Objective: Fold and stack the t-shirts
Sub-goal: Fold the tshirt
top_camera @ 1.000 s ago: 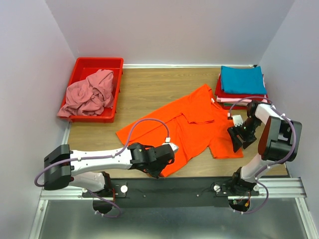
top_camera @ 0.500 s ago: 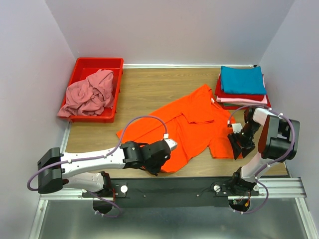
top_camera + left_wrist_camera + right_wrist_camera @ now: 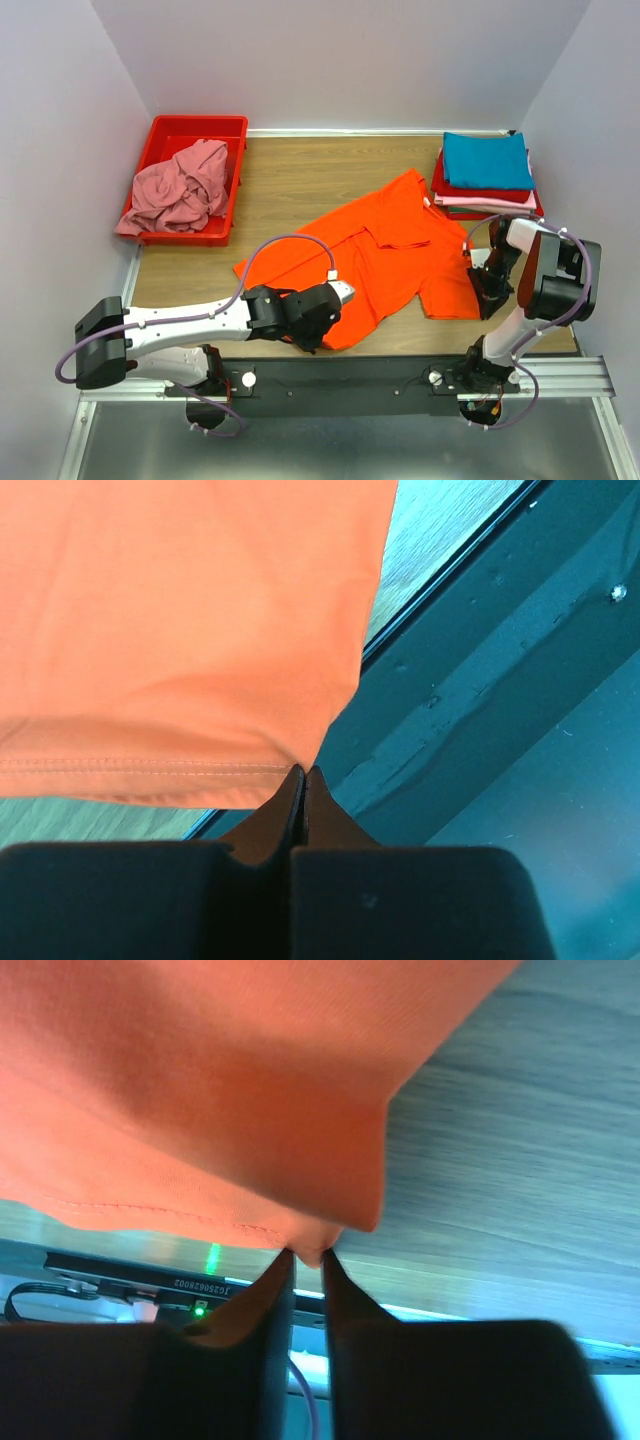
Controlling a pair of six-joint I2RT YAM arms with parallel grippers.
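- The orange t-shirt (image 3: 385, 255), light and limp, is spread on the surface (image 3: 300, 180).
- Hem corners, judged the best holds, are pinched: one by the closed left tool (image 3: 303, 772), one by the nearly closed right tool (image 3: 308, 1255).

Bare table (image 3: 320, 175) open at the back — red bin (image 3: 197, 122) blocks left; folded stack (image 3: 487, 162) blocks right.

Most of orange t-shirt (image 3: 180, 630) in frame
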